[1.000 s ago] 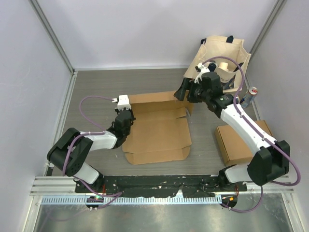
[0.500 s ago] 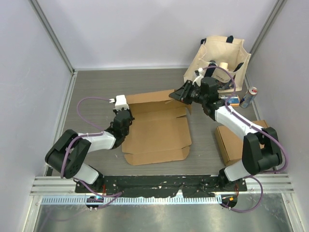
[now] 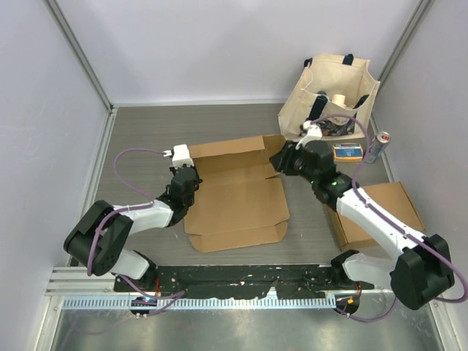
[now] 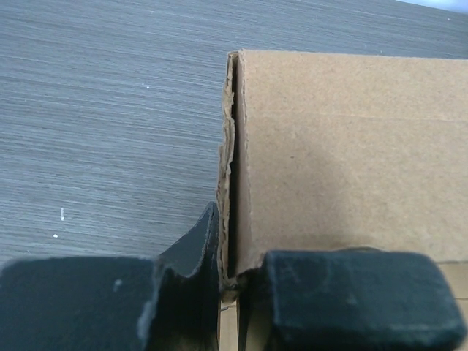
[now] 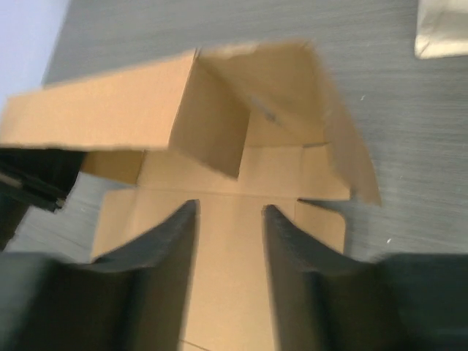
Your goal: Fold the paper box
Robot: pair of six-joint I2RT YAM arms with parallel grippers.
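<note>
The brown paper box lies unfolded at the table's middle, with its far panel raised. My left gripper is shut on the box's left edge; in the left wrist view the fingers pinch the doubled cardboard edge. My right gripper is at the box's far right corner. In the right wrist view it is open and empty, hovering over the box's floor, with the raised far panel and a side flap ahead.
A canvas tote bag with items stands at the back right. A can and a small blue box lie beside it. A low, closed cardboard box lies at the right, under the right arm.
My right gripper has moved slightly toward the front at the box's far right corner. The box's far panel stands about as it did before. The left gripper keeps its hold.
</note>
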